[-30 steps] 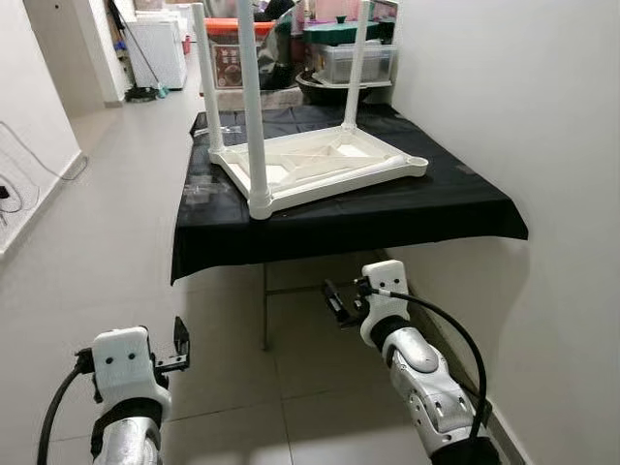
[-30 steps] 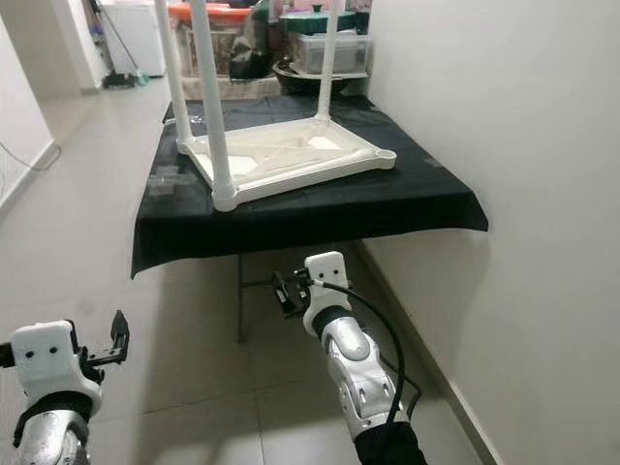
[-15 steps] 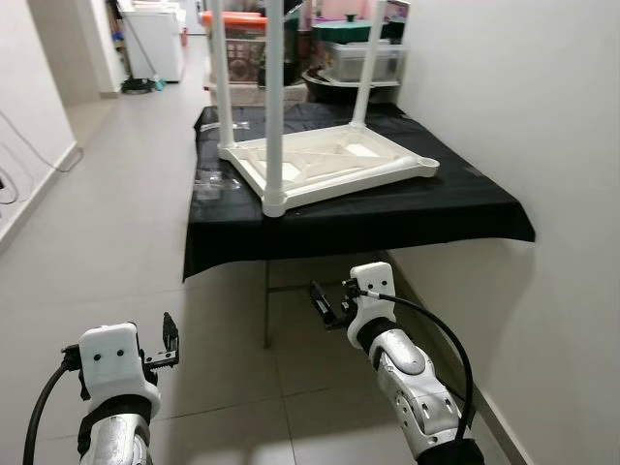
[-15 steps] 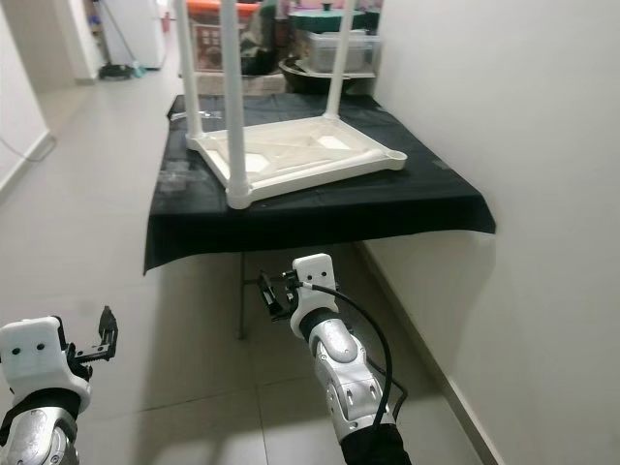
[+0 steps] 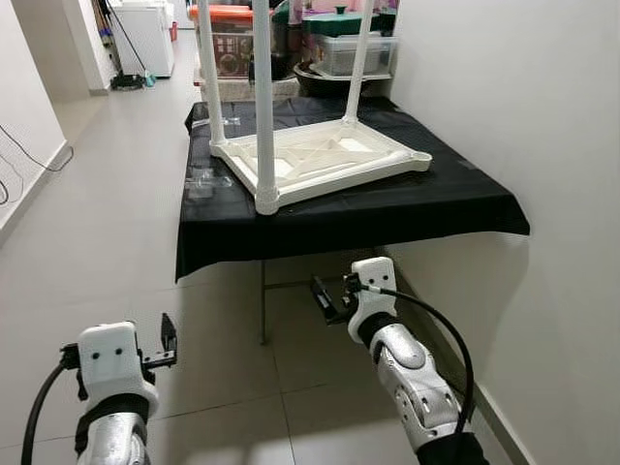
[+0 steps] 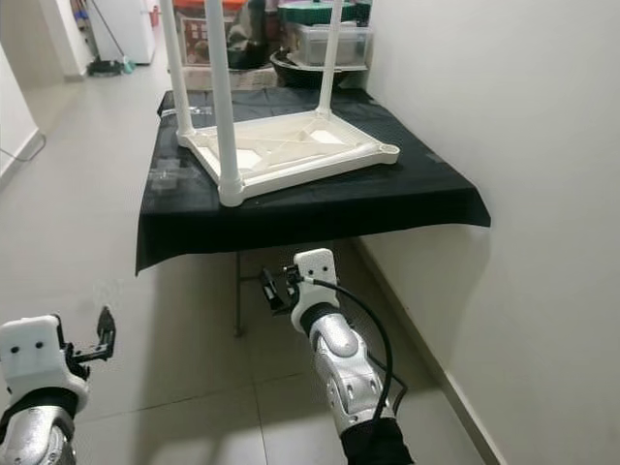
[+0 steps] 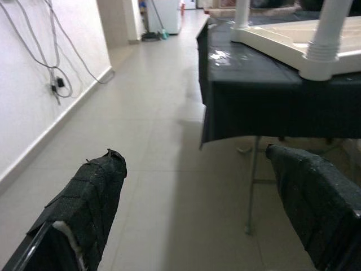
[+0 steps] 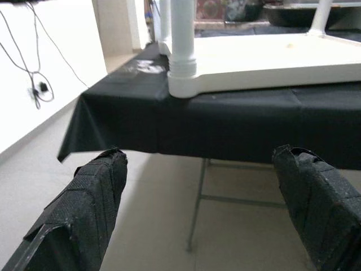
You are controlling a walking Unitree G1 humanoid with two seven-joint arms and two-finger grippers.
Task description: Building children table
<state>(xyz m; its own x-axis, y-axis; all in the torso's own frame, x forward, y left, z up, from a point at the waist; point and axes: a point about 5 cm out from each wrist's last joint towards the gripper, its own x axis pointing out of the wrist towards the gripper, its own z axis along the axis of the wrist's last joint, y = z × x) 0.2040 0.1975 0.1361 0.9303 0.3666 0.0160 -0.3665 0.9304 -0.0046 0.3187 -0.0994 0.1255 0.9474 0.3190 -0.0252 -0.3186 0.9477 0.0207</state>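
On black-draped table (image 5: 455,199), upturned white children table (image 5: 320,160), tiled floor (image 5: 97,213), white wall (image 5: 523,107)

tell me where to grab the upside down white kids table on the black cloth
Probably by the nearest upright leg, low, just above its corner socket. The white table lies top-down with that leg at the cloth's front edge, facing the robot. Come level from the front with the right hand, open fingers either side of the round leg.

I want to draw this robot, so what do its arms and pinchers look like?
Both arms are shiny silver with black joints and a white boxy wrist block. A black cable loops along each arm. The left gripper and right gripper each have two long black fingers with a rough, woven-looking covering.
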